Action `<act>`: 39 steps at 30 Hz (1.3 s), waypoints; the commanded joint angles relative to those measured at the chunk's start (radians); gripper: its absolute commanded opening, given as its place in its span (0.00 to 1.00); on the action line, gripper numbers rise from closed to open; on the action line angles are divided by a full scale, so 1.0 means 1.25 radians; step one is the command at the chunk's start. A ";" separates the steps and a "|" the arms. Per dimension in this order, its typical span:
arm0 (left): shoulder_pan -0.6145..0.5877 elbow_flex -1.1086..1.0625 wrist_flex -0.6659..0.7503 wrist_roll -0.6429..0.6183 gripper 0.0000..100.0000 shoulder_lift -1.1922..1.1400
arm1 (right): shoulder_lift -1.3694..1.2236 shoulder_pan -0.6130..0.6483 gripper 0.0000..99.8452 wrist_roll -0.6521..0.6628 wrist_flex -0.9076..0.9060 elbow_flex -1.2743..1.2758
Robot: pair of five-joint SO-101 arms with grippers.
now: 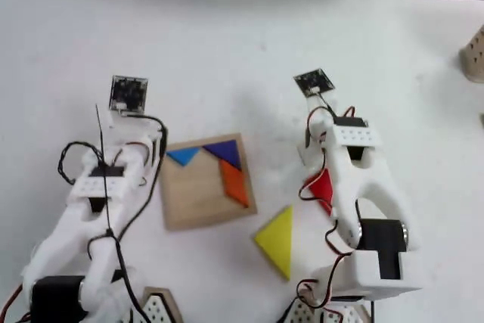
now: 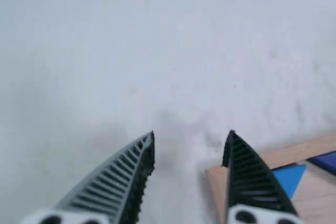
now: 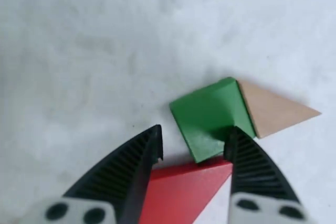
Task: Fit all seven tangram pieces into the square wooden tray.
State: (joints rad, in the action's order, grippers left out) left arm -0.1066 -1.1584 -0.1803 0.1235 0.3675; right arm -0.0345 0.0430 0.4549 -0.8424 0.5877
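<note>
Right hand [image 3: 194, 132] over partly hidden red triangle [image 3: 178, 188]

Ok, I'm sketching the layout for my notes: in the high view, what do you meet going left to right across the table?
In order: left arm → square wooden tray → yellow triangle → right arm → tan object at the picture's edge. The red piece overlaps the right arm, so it's left out.

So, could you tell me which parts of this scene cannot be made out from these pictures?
Red triangle: high view, mostly covered by the right arm; right wrist view, cut off by the frame edge.
Wooden tray: left wrist view, cut by the edge, partly behind the left gripper.
Green piece: right wrist view, one corner behind the right gripper.
</note>
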 commanded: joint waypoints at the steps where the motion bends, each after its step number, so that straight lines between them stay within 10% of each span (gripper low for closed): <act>1: -0.009 0.028 0.016 -0.007 0.23 0.026 | 0.006 -0.020 0.19 0.032 -0.002 -0.031; 18: -0.004 0.027 0.016 -0.006 0.23 0.026 | -0.024 0.008 0.19 0.133 0.094 -0.041; 39: -0.009 0.027 0.016 -0.006 0.23 0.026 | -0.176 -0.021 0.23 0.354 -0.157 -0.233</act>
State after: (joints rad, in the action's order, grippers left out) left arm -0.1066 -1.1584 -0.1803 0.1235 0.3675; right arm -0.2539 0.0123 0.8569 -1.0035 0.3115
